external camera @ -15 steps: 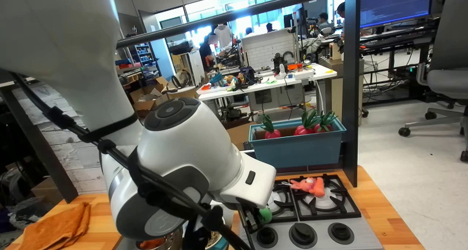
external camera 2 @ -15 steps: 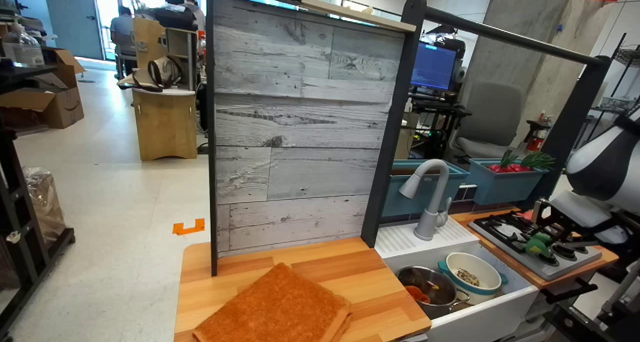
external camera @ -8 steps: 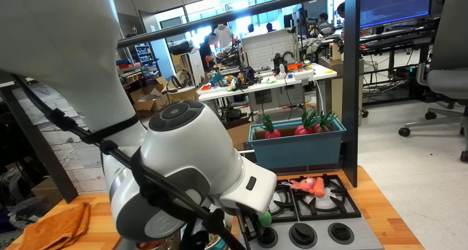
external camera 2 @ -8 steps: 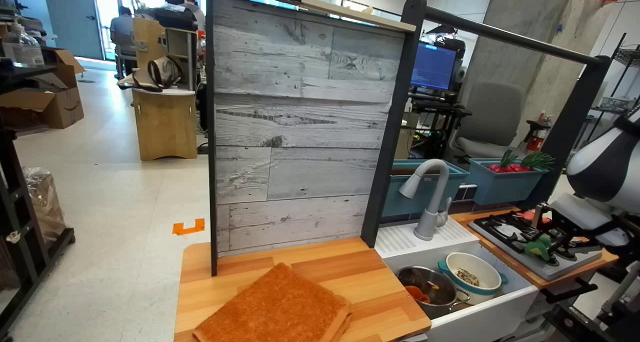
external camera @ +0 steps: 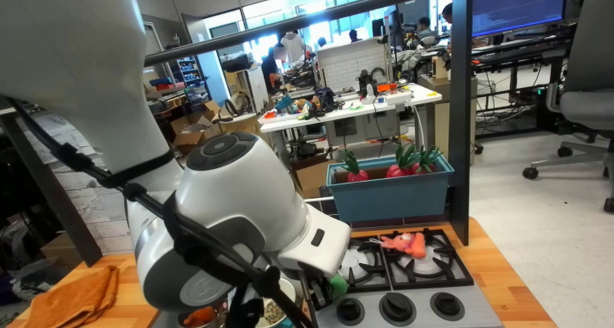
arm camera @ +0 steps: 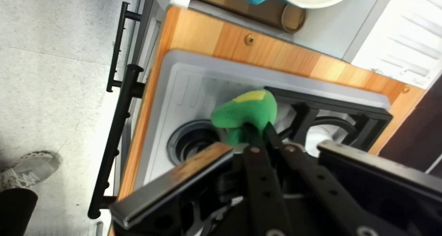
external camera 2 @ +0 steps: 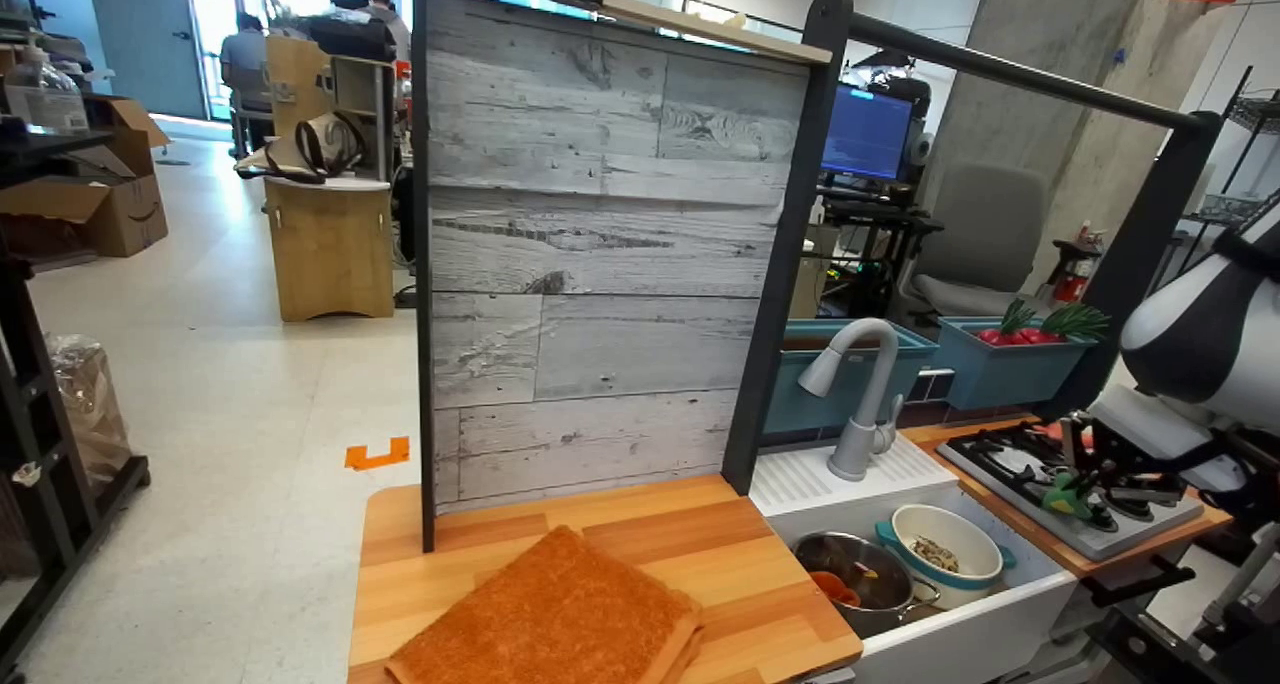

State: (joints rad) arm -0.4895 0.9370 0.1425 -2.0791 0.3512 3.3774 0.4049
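Note:
A soft green toy with a yellow patch (arm camera: 247, 110) is pinched between the black fingertips of my gripper (arm camera: 259, 127), which is shut on it in the wrist view. Part of the toy bulges out beyond the fingers, over the grey stove (arm camera: 186, 80) near a black knob (arm camera: 190, 141). In both exterior views the green toy (external camera: 338, 285) shows at the stove's sink-side front; whether it touches the surface I cannot tell. A pink toy animal (external camera: 407, 244) lies on the far burner grate (external camera: 439, 270), apart from the gripper.
Beside the stove, the sink holds a metal pot (external camera 2: 868, 604) with something orange and a white-and-teal pot (external camera 2: 945, 549). A grey faucet (external camera 2: 865, 394) rises behind them. A teal planter (external camera: 391, 196) with red radishes hangs behind the stove. An orange cloth (external camera 2: 560, 614) lies on the wooden counter.
My gripper has closed on the green toy. Over the last half second the arm has shifted toward the sink, and the green toy has moved along with it. The pink toy stays put.

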